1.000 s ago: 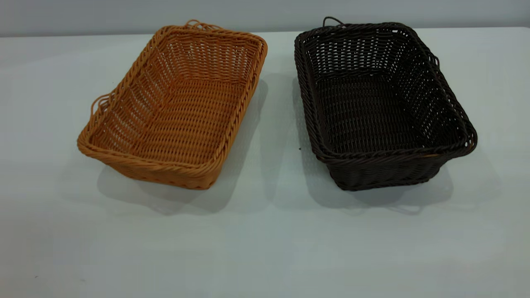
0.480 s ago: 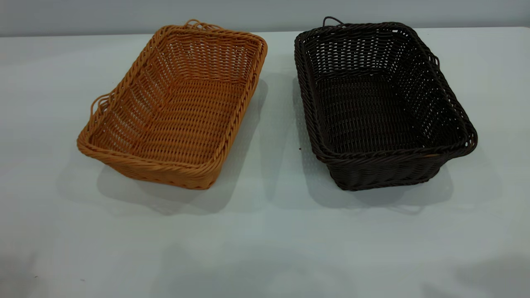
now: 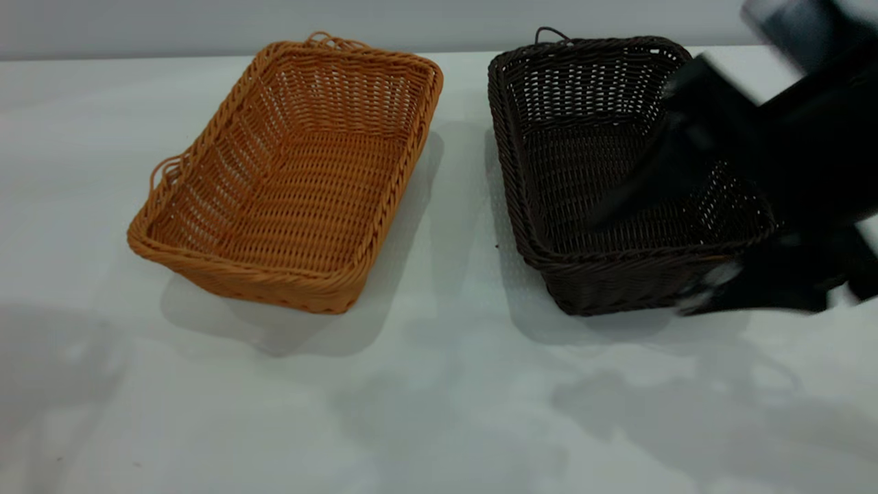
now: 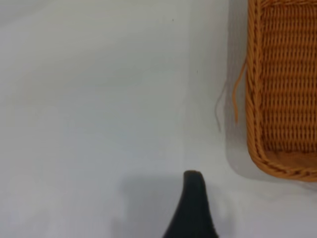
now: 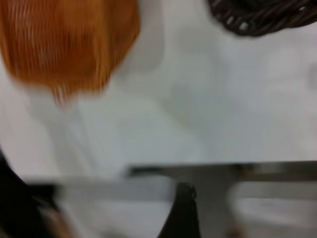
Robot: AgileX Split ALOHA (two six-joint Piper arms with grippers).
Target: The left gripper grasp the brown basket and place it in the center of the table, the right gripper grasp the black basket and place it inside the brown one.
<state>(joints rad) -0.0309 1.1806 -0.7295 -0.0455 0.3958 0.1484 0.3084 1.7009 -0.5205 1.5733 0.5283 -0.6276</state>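
Observation:
The brown basket (image 3: 295,185) sits on the table (image 3: 439,398) left of centre, empty. The black basket (image 3: 583,171) sits to its right, empty. My right gripper (image 3: 641,264) is blurred by motion and hangs open at the black basket's front right corner; one finger is over the inside, the other outside the front wall. The right wrist view shows one finger (image 5: 184,208), the brown basket (image 5: 64,39) and the black basket's rim (image 5: 262,17). My left gripper (image 4: 250,208) is out of the exterior view; its wrist view shows one finger (image 4: 190,208) above bare table beside the brown basket (image 4: 287,89).
A thin loop handle (image 4: 237,94) sticks out from the brown basket's side toward my left gripper. The table's far edge meets a grey wall (image 3: 206,20). Bare tabletop lies between the baskets and in front of them.
My right arm has swept into the exterior view from the right, reaching the black basket's right side. New shadows fall on the table's front left. Neither basket has moved.

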